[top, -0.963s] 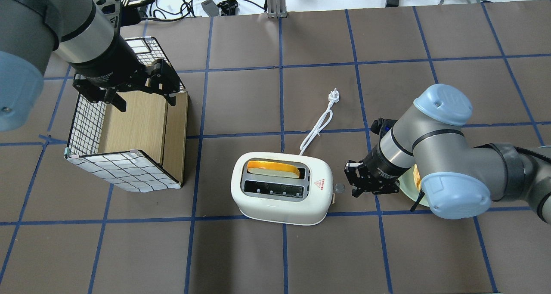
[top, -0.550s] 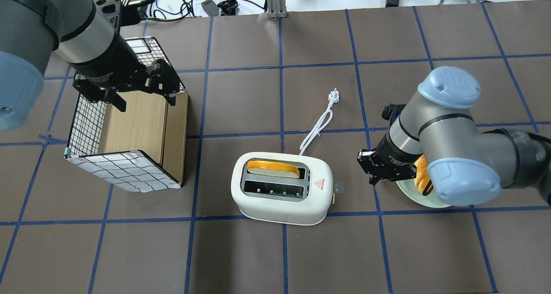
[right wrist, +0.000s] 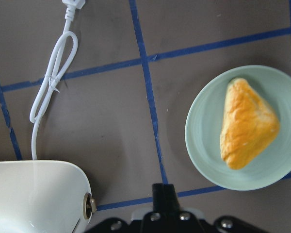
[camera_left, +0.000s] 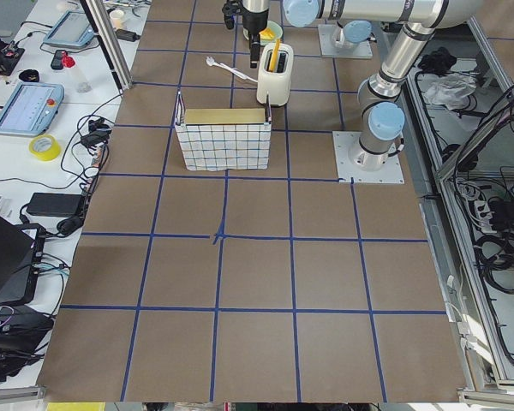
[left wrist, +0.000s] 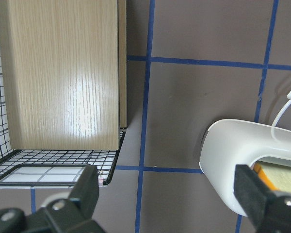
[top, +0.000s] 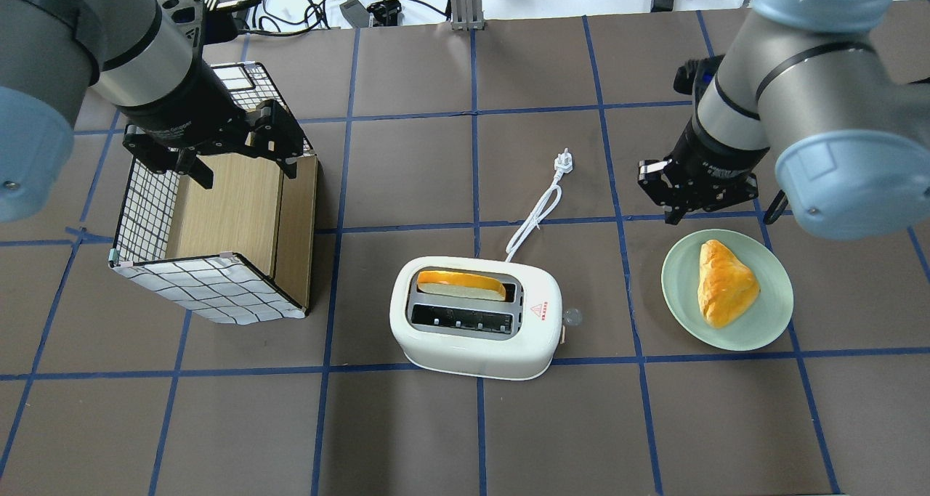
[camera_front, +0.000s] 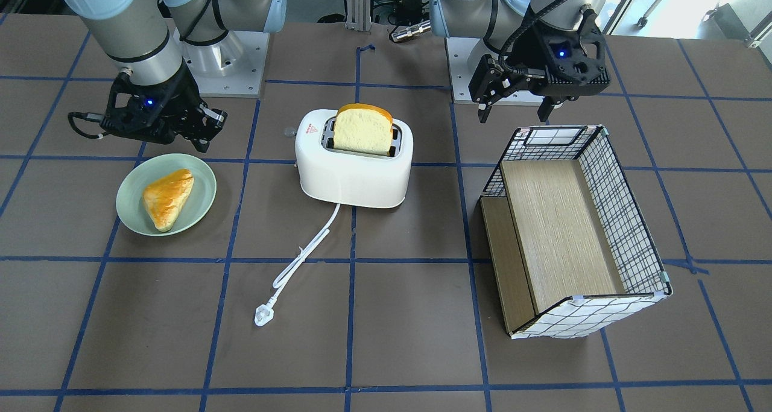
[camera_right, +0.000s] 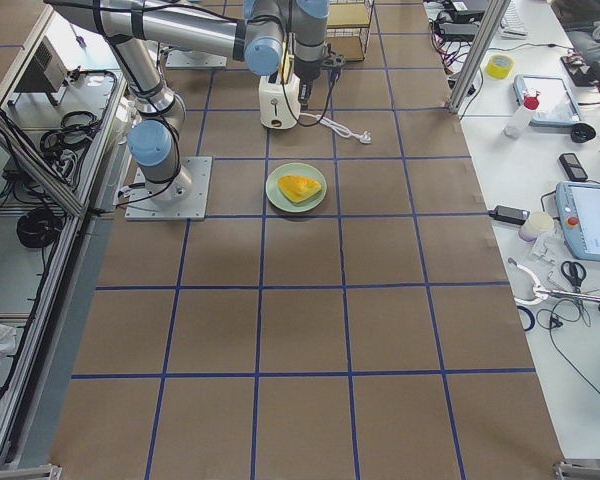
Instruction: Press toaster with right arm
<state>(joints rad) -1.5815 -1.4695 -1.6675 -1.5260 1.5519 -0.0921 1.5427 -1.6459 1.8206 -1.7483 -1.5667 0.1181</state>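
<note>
Find the toaster (top: pixel 476 318) in the middle of the table, with a small round knob (top: pixel 572 316) on the end near the green plate (top: pixel 771 311). Keep the right gripper (top: pixel 674 213), now by the plate, clenched shut and empty, bring it over that knob, then push straight down, slow and gentle

glossy white plastic toaster (top: pixel 476 336), matt brown table (top: pixel 218 423).

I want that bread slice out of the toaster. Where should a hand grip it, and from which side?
Pinch the slice by its exposed upper part, across the flat faces, coming straight down: it stands upright in a slot of the toaster, and only its top protrudes.
</note>
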